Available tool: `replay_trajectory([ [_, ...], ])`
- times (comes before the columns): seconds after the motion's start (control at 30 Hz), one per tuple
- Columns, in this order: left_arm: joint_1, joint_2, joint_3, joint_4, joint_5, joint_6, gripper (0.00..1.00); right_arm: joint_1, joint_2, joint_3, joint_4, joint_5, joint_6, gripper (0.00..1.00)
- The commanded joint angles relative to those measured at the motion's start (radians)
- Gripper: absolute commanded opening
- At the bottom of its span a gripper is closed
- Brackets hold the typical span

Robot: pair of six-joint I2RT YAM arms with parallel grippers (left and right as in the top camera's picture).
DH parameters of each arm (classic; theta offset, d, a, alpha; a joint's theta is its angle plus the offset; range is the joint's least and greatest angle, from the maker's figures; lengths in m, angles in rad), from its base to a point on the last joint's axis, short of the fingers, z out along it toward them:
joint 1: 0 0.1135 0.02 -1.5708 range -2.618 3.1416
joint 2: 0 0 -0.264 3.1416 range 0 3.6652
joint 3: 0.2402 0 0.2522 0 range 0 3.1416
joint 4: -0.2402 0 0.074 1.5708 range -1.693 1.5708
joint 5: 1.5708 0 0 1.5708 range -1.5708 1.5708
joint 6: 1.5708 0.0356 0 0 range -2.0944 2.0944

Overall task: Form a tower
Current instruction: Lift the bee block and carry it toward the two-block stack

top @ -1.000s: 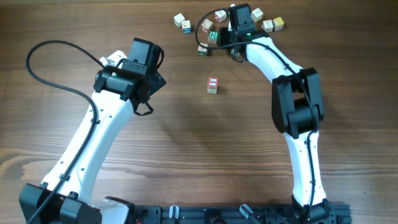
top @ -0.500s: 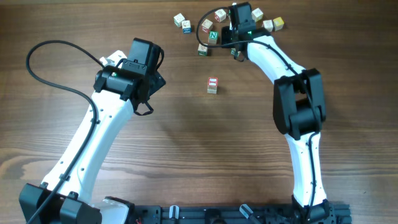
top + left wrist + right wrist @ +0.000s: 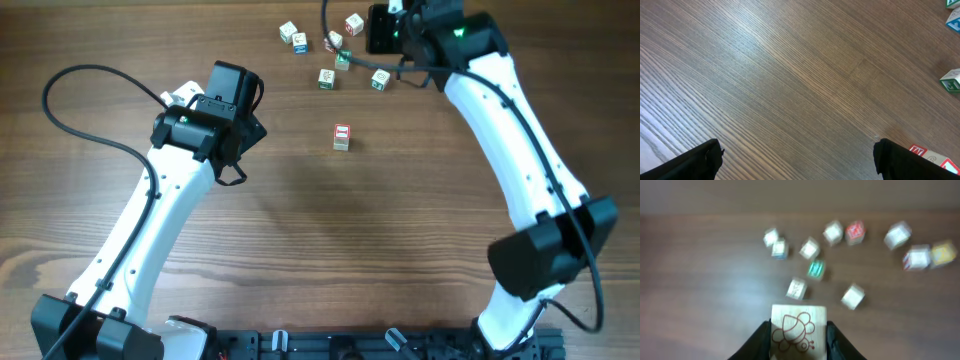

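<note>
Bench point(image 3: 330, 240): tower point(image 3: 342, 137) stands alone near the middle. Loose cubes point(image 3: 326, 78) lie scattered behind it, toward the far edge. Single cube point(image 3: 798, 322) sits between the fingers of the right gripper point(image 3: 798, 341), over that scatter.

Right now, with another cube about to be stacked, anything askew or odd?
Nothing stands out. The tower stands upright, loose cubes scattered beyond it; the right end effector grips a bee-marked cube squarely.

Arms point(image 3: 160, 215) reaching over table: two
Tower point(image 3: 342, 137) standing: one
Loose cubes point(image 3: 810, 247) lying about: eleven
Cube point(image 3: 798, 332) being gripped: one
</note>
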Motion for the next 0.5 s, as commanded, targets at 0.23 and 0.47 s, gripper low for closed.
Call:
replay_trajectory([
  [0.23, 0.006, 0.005, -0.006, -0.001, -0.003, -0.020, 1.00, 0.145, 0.035, -0.128, -0.126, 0.015, 0.263, 0.25],
  [0.47, 0.006, 0.005, -0.006, -0.001, -0.002, -0.020, 1.00, 0.188, 0.035, -0.289, -0.053, 0.092, 0.422, 0.26],
])
